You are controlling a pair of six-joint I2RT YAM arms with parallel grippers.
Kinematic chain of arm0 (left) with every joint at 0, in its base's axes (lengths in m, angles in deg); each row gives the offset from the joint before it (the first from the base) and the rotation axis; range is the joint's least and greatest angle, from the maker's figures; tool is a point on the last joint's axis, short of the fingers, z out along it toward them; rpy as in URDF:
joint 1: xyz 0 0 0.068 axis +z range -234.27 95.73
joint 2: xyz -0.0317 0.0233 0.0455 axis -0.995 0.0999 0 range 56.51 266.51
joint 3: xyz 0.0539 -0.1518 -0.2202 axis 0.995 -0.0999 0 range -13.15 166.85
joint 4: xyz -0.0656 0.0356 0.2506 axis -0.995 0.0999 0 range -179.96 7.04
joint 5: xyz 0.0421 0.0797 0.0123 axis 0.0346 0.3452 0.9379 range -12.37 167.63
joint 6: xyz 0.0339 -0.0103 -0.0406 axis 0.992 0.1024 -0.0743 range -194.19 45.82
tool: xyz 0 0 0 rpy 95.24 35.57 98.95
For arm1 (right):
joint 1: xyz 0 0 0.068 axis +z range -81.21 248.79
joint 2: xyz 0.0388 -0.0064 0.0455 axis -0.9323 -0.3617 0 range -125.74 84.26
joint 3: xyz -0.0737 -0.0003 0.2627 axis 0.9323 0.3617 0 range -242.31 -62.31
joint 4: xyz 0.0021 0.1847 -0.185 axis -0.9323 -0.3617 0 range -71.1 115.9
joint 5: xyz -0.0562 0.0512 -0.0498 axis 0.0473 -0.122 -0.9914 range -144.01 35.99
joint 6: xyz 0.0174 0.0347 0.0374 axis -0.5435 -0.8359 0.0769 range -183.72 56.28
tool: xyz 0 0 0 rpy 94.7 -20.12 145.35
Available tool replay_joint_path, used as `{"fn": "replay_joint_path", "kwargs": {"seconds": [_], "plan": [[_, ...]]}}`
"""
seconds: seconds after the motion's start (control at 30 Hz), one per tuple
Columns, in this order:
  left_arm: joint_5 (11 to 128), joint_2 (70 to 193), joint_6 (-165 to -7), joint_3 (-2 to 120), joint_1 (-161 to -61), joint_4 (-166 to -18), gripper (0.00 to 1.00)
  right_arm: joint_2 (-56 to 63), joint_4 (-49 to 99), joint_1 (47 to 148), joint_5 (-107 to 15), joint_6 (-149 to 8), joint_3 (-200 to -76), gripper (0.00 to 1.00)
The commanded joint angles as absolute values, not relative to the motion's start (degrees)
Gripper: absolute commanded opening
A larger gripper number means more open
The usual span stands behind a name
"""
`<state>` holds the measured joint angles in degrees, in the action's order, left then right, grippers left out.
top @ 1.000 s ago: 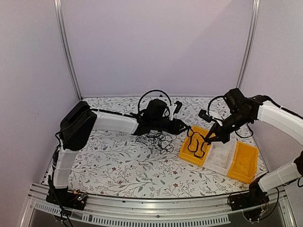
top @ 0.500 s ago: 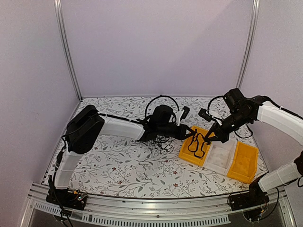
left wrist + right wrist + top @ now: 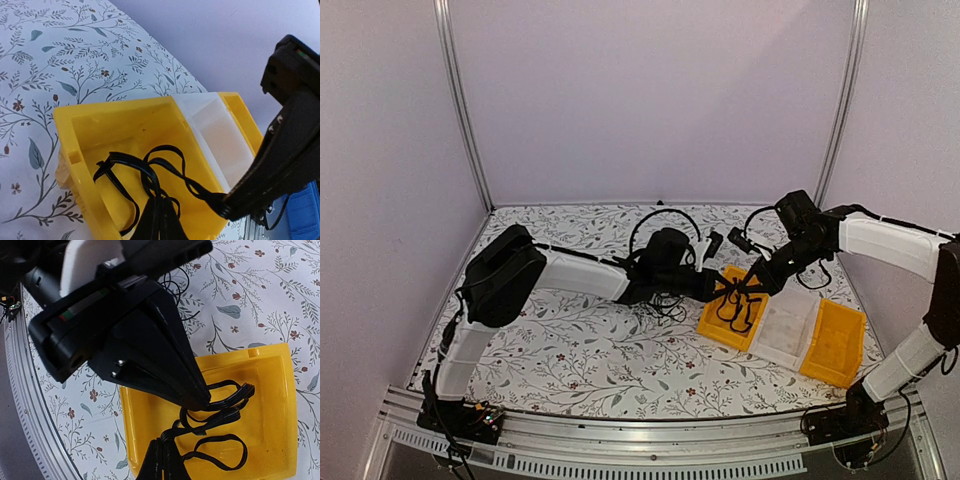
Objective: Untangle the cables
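Observation:
A looped black cable (image 3: 738, 306) hangs in the nearest yellow bin (image 3: 712, 325), held at both ends. My left gripper (image 3: 723, 287) reaches in from the left and is shut on the cable's bundled strands (image 3: 150, 170); its tips show in the left wrist view (image 3: 160, 217). My right gripper (image 3: 752, 283) comes from the right and is shut on the same cable (image 3: 225, 415); its tips show in the right wrist view (image 3: 162, 460). The two grippers almost touch over the bin. A second tangle of thin black cables (image 3: 660, 302) lies on the table under the left arm. No white cable shows.
Three bins stand in a row at the right: the yellow bin (image 3: 125, 107), a white bin (image 3: 788, 332) and another yellow bin (image 3: 835, 345). The floral tablecloth (image 3: 580, 350) covers the table. Walls and metal posts close in the back and sides.
My left gripper has moved slightly right and toward the front at the yellow bin and closed on the looped cable. My right gripper has shifted slightly left, still holding that cable.

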<state>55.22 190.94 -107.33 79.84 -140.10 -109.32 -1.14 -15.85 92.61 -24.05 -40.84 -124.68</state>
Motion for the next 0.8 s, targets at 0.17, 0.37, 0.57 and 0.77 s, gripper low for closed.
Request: {"fn": "replay_joint_path", "kwargs": {"seconds": [0.17, 0.37, 0.57, 0.77], "plan": [[60.3, 182.5, -108.0, 75.9, -140.0, -103.7, 0.15, -12.6, -10.4, 91.8, -29.8, -43.5, -127.0, 0.0], [63.5, 177.2, -108.8, 70.7, -138.8, -102.4, 0.22, -16.1, -9.1, 91.7, -32.2, -44.3, -128.1, 0.0], [70.4, 166.7, -107.8, 61.7, -138.0, -101.1, 0.29, -20.2, -8.3, 91.8, -37.1, -44.3, -130.2, 0.0], [77.3, 158.0, -106.1, 55.5, -135.7, -95.1, 0.35, -18.7, -11.9, 91.8, -40.5, -42.1, -132.8, 0.06]]}}
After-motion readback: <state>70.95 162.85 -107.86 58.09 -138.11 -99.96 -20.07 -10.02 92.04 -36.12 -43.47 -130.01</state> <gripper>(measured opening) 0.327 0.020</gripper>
